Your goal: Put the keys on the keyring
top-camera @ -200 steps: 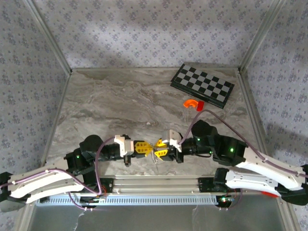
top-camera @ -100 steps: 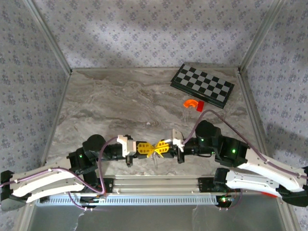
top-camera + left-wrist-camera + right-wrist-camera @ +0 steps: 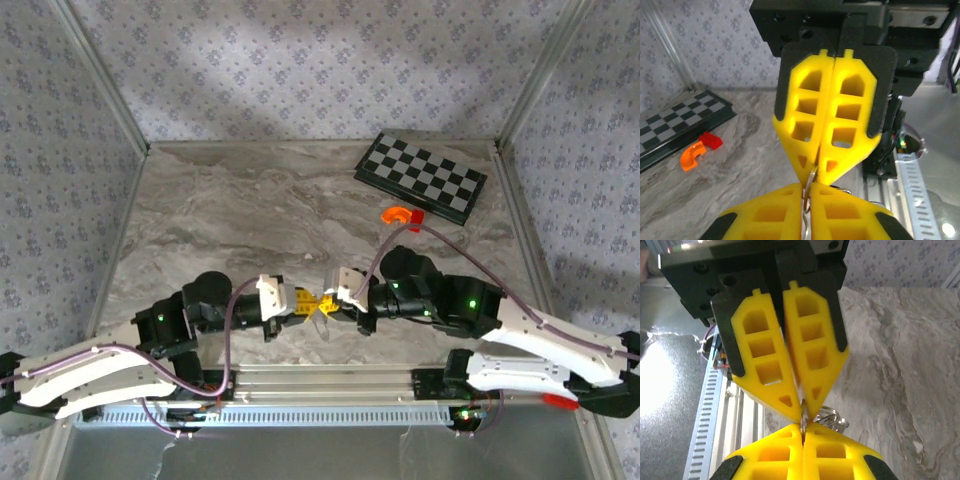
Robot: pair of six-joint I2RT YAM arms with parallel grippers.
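Note:
Near the table's front edge my left gripper (image 3: 308,304) and right gripper (image 3: 332,302) meet tip to tip. In the left wrist view my own yellow fingertips (image 3: 830,197) are pressed together on the thin silvery keyring (image 3: 810,179), which runs up into the right gripper's shut fingers (image 3: 805,110). From the right wrist, my right gripper (image 3: 803,427) pinches the same metal edge (image 3: 802,412) against the left gripper's tips (image 3: 812,390). Further silvery loops (image 3: 832,416) hang just behind. The keys, with their dark oval head, are hidden.
A folded chessboard (image 3: 421,177) lies at the back right, with an orange-red curved piece (image 3: 398,214) and a small red block (image 3: 415,222) in front of it. The metal rail (image 3: 330,382) runs below the grippers. Patterned walls enclose the marble table (image 3: 250,210).
The two grippers, already tip to tip a second ago, still meet. The right gripper's fingers, open a second ago, have now shut on the keyring.

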